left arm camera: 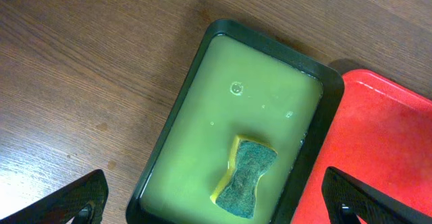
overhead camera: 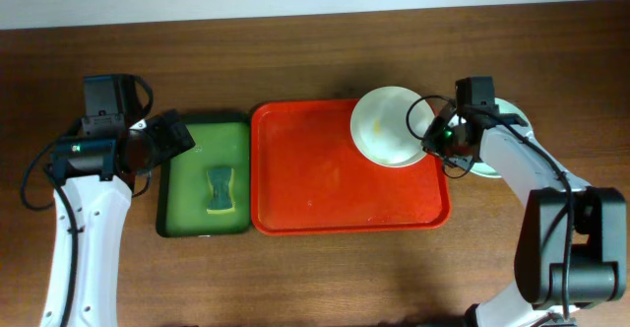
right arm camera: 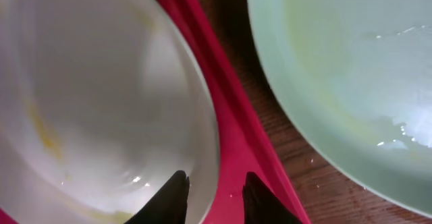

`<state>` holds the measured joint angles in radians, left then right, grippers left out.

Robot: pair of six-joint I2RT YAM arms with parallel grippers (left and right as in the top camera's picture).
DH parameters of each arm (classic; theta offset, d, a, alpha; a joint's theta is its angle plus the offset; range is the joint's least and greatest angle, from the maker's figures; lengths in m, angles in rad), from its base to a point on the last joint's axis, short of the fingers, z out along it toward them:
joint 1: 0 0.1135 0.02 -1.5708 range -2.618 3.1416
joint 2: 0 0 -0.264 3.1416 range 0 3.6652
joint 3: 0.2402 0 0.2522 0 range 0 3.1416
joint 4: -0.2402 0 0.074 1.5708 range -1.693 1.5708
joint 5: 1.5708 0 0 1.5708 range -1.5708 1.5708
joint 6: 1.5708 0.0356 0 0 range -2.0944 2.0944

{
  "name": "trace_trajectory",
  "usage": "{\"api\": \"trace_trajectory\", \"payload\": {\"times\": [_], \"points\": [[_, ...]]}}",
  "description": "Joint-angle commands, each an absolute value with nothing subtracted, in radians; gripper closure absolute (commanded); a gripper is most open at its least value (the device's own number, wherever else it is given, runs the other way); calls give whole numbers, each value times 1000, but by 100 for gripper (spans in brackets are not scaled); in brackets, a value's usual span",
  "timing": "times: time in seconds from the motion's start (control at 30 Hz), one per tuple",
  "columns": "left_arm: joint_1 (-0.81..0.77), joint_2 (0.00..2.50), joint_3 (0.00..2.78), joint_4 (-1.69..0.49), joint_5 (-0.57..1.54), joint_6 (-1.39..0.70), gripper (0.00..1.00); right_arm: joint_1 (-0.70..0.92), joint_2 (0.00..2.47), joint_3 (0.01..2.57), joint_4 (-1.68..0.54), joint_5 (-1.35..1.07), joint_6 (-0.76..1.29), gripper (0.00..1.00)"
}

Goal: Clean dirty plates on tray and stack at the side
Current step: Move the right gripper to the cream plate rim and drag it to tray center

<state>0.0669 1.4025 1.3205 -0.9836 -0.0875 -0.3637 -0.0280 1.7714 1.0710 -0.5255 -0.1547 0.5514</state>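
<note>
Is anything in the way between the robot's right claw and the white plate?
No. The right gripper is already at the white plate, its fingers straddling the plate's rim at the red tray's right edge.

A robot test bench rather than a lived-in kitchen: a bare dark wooden bench [overhead camera: 315, 268] against a pale wall, two white robot arms, and a red tray [overhead camera: 305, 184], green tray [overhead camera: 182, 184] and two plates laid out.

No legible text on anything
</note>
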Motion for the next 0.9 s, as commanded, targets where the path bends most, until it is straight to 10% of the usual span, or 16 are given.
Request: {"api": "trace_trajectory", "payload": {"times": [0.0,0.7,0.77,0.87], "points": [[72,1398,1328,-982,-102,-374,1,-18,1776,1047,-512,-130,571,72],[72,1398,1328,-982,-102,-374,1,46,1835,1017,-402,-71,593,78],[72,1398,1328,-982,-102,-374,1,47,1838,1017,-405,-83,593,96],[72,1398,1328,-982,-102,-374,1,47,1813,1019,-429,-235,601,96]]}}
